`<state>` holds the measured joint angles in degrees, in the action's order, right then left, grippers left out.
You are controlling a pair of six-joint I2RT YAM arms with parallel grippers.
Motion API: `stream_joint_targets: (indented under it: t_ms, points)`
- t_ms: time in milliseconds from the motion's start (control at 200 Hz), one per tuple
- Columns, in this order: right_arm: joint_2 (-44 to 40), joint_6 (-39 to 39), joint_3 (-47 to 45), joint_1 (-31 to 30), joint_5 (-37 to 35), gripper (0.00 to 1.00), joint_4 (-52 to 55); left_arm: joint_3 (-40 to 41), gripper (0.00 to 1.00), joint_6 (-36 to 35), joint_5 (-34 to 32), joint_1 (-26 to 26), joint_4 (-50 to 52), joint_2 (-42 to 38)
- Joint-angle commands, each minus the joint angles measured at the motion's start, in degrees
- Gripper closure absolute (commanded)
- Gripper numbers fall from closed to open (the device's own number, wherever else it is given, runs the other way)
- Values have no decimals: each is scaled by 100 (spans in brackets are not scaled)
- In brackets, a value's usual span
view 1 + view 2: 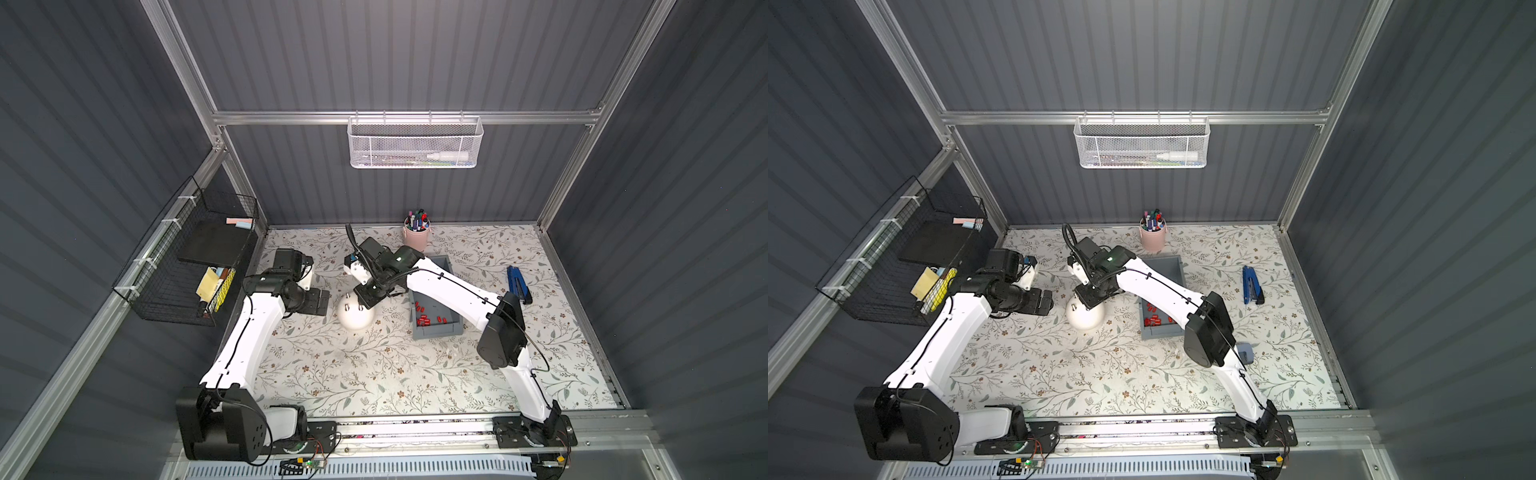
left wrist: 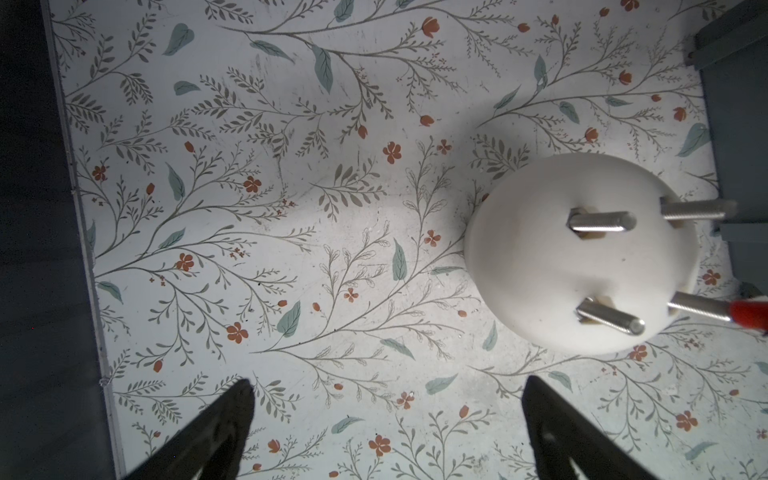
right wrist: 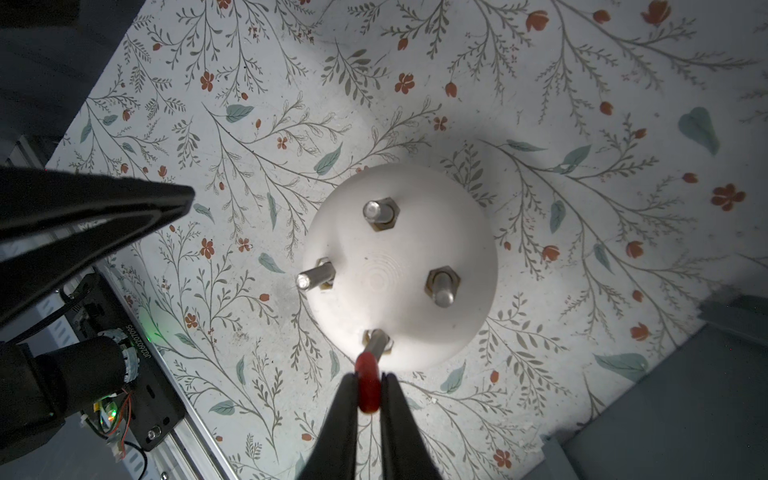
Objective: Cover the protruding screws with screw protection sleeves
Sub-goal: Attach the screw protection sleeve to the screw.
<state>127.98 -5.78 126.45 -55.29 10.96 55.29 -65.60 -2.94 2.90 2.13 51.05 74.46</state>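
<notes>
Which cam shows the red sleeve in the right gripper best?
Right wrist: the red sleeve sits pinched in the right gripper, mouth at a screw tip. Left wrist catches only its end at the frame edge. In both top views the gripper hides it.

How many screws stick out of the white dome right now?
4, all on the white dome: three bare screws round its crown, a fourth screw meeting the red sleeve in the right tool. None hidden.

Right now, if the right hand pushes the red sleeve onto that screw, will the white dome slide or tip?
Probably slide rather than tip: the white dome sits wide and low on the mat. It may shift, since the open left hand is apart from it. The angled screw makes the push partly sideways.
</notes>
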Motion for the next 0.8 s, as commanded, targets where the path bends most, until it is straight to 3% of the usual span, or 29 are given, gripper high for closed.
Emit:
stream_joint_targets:
  t_ms: [0,795]
  points:
    - [64,125,-22,-52,82,85,109,-104,0,-22,70,-37,87,-75]
    - [177,385,71,-77,-165,85,347,-94,1,-15,172,-36,21,-38]
